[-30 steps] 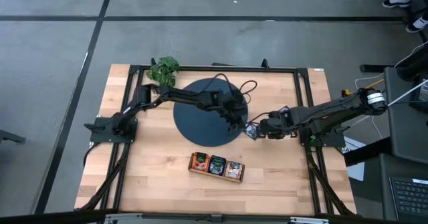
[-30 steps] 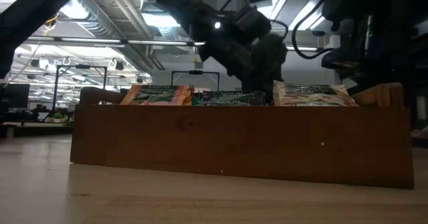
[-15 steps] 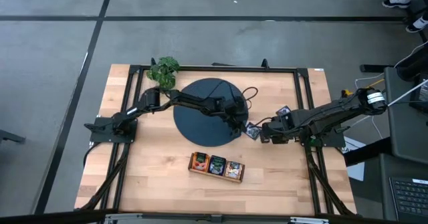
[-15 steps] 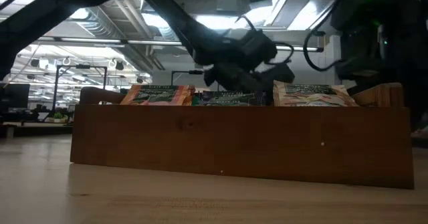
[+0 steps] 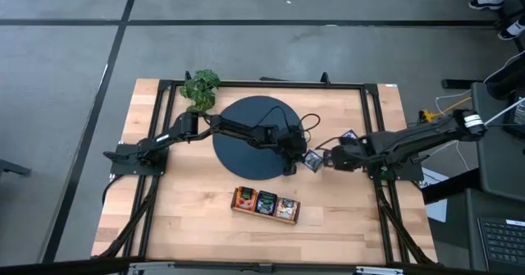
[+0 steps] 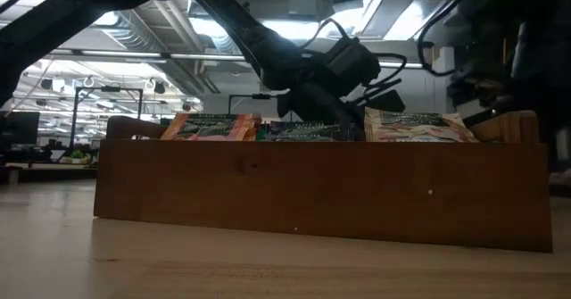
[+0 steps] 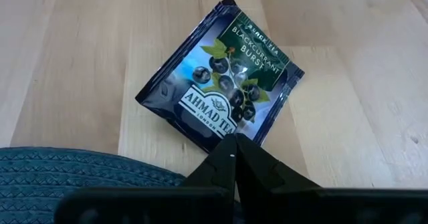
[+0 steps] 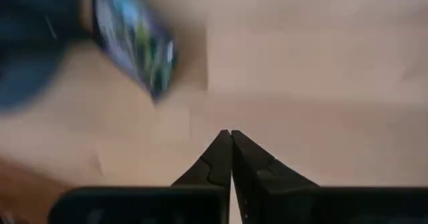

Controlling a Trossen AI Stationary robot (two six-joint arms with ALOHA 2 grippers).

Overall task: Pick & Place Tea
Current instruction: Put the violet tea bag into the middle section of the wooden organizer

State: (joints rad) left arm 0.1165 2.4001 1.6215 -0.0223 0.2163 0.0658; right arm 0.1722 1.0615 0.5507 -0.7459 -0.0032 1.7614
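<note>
A dark tea sachet (image 7: 221, 98) with blue-green print lies flat on the wooden surface (image 5: 189, 217), just off the right edge of the round dark mat (image 5: 246, 139). The left gripper (image 5: 289, 167) reaches across the mat, its fingers pressed together and holding the sachet by its near edge. The right gripper (image 5: 326, 158) sits close on the sachet's right, fingers likewise closed but empty. Nearer the front, the brown compartment tray (image 5: 265, 203) holds orange, dark and pale sachets. A green plant (image 5: 201, 86) stands at the far left.
</note>
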